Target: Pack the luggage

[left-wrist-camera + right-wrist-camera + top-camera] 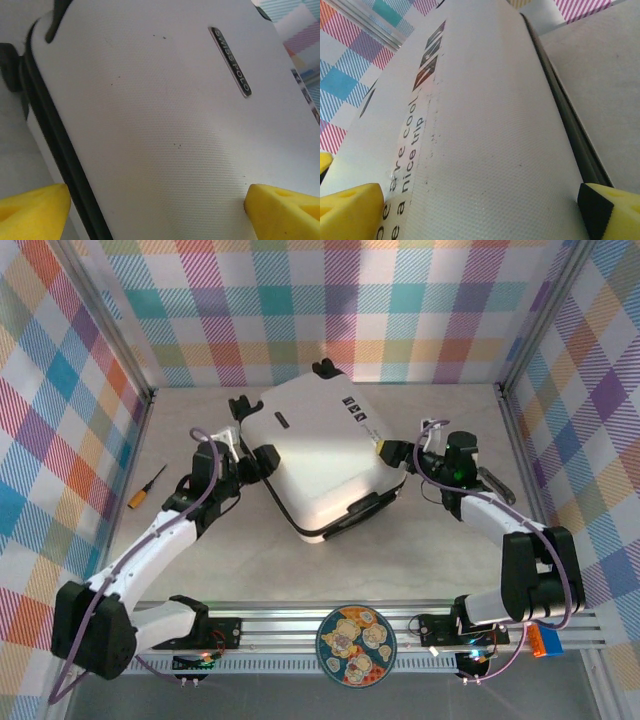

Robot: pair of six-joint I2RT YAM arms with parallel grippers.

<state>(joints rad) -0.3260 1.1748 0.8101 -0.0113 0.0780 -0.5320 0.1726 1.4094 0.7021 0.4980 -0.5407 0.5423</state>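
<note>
Left claw (238,448) and right claw (393,451) flank luggage (318,452).

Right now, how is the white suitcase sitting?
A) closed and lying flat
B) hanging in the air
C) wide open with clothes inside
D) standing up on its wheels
A: the luggage lies flat on the table with its white shell facing up and its two halves shut together.
</note>
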